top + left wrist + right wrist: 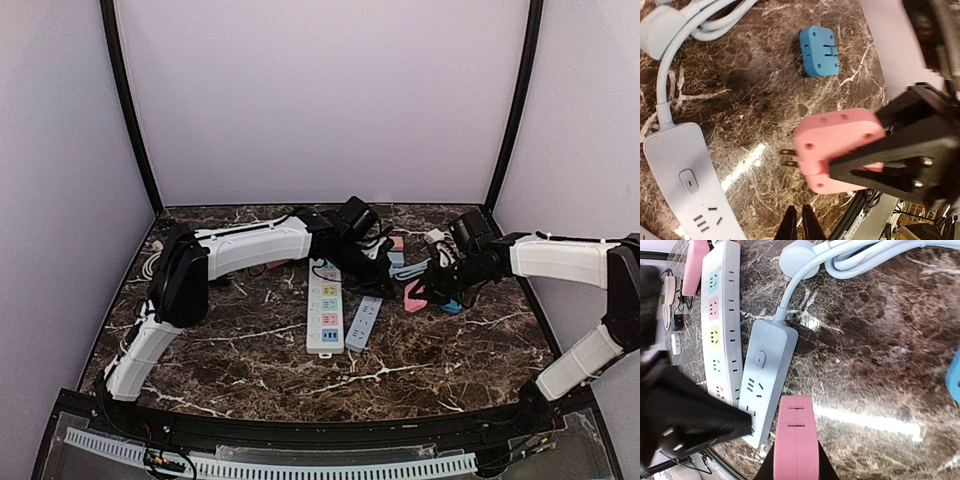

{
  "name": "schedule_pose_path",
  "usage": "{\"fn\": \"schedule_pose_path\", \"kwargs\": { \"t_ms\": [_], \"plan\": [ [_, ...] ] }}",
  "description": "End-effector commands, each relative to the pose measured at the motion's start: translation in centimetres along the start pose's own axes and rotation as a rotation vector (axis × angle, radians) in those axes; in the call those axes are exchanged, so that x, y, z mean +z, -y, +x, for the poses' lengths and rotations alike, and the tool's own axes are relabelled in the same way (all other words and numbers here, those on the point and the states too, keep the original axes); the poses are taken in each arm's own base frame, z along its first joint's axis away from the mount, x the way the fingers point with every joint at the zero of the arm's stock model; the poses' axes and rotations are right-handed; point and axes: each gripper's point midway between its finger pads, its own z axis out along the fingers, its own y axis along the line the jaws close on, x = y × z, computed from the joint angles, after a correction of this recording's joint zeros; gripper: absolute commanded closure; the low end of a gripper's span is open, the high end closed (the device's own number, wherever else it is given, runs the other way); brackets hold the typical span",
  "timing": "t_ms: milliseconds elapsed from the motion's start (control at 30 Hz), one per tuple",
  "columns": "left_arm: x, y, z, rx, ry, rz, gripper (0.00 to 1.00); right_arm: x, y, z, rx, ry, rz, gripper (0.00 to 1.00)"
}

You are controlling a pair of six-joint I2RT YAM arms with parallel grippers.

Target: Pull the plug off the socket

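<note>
Plug [835, 145]: out of the strip [765, 375], lifted just beside its end.
Right gripper [795, 466]: clamped on the plug.
Left gripper [800, 225]: pinched closed on nothing, near the strip.
Left for you: little, by my judgement; the pull looks done.
Left wrist view: shows the bare prongs [788, 157], which the right wrist view hides.
Top view: too small to show you the gap.

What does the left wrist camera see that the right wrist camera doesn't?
Only left wrist: the metal prongs of the pink plug, bare and clear of any socket. Only right wrist: the white strip with coloured sockets. Both: the pink plug held by the right gripper, the grey power strip and its coiled cable.
</note>
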Motion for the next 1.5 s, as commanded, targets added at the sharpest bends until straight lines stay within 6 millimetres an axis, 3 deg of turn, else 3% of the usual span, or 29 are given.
{"fn": "schedule_pose_path", "kwargs": {
  "t_ms": [0, 267, 667, 1167, 1467],
  "plan": [
    [-5.9, 3.7, -2.2, 0.065, 0.126, 0.021, 0.94, 1.7, -1.1, -1.0, -0.03, 0.004, -0.087, 1.0],
    [-9.9, 1.6, -2.5, 0.013, 0.198, -0.038, 0.94, 4.3, -0.1, -1.0, -0.008, -0.027, -0.102, 1.0],
    [-11.3, -1.2, -1.8, -0.044, 0.215, -0.073, 0.94, 5.4, 3.7, 0.6, 0.057, -0.06, -0.052, 1.0],
    [-14.6, -4.3, -1.2, -0.099, 0.282, -0.164, 0.93, 3.7, 4.8, 0.4, 0.033, -0.028, 0.05, 0.62],
    [-18.2, -8.4, -0.8, -0.17, 0.358, -0.297, 0.92, 1.9, 4.8, -0.6, -0.011, 0.016, 0.115, 0.43]
  ]
}}
